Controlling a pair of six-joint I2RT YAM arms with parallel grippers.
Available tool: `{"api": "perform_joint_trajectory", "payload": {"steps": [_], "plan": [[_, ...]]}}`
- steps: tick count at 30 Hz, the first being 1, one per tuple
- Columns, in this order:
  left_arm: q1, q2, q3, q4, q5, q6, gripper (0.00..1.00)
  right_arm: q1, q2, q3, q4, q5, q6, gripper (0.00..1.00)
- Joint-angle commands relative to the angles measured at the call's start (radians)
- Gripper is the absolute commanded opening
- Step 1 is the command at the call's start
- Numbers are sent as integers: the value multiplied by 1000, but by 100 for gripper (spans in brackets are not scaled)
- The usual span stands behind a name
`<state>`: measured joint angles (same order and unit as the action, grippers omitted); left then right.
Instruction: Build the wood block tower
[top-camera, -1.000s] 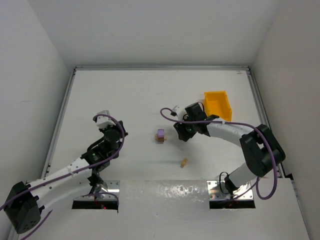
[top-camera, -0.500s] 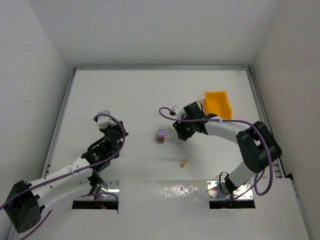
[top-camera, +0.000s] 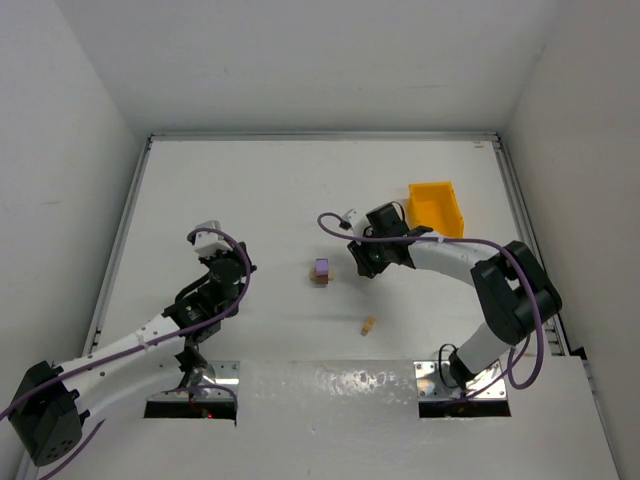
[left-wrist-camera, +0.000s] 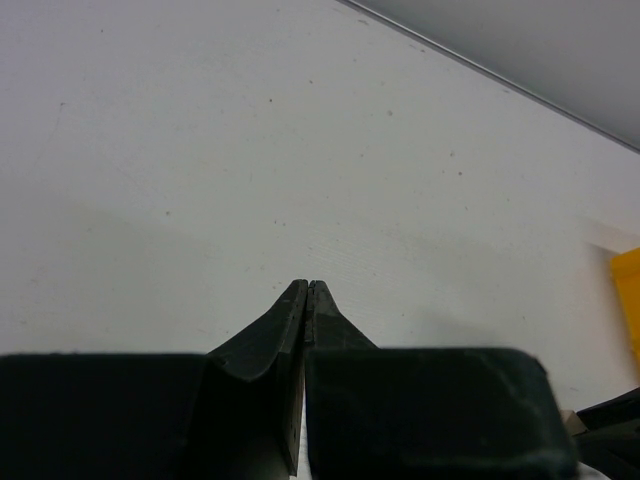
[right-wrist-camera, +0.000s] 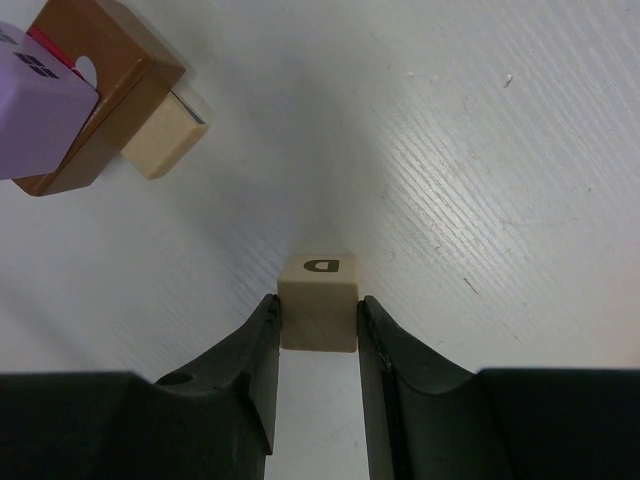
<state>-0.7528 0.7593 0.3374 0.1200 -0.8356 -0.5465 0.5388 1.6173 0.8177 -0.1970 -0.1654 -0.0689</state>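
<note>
Pinching a pale tan cube from both sides, the right claw has its two dark fingers pressed flat against the cube's left and right faces, and the cube sits on the white counter with a small dark D-shaped mark on its top face. Beyond the fingertips, up and to the left in the right wrist view, stands the started stack: a purple cube lies on a brown block, and a pale block peeks out from under the brown one. The held cube is near this stack but apart from it. From above, the stack stands around the middle of the counter, just left of the right claw, with a loose tan block lying nearer the arm bases and a yellow bin behind the right arm. Over on the other side, the left claw is clenched tight with nothing between its tips, hanging above bare counter well away from the blocks.
</note>
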Motion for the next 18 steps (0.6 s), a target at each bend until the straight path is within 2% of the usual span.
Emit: {"api": "perform_joint_trajectory", "payload": {"steps": [1,5,10,17,18], "plan": [[-10,-6,23,32,-8,10,0,0,-30,34,13,20,35,27],[-10,-8,23,32,-5,8,0,1,-120,43,15,38,118,27],[-10,-5,25,33,4,10,0,10,-184,118,-97,118,247,27],[-10,-23,17,36,7,3,0,122,-203,224,-200,315,406,28],[-10,-28,14,38,7,3,0,154,-197,236,-208,379,428,28]]}}
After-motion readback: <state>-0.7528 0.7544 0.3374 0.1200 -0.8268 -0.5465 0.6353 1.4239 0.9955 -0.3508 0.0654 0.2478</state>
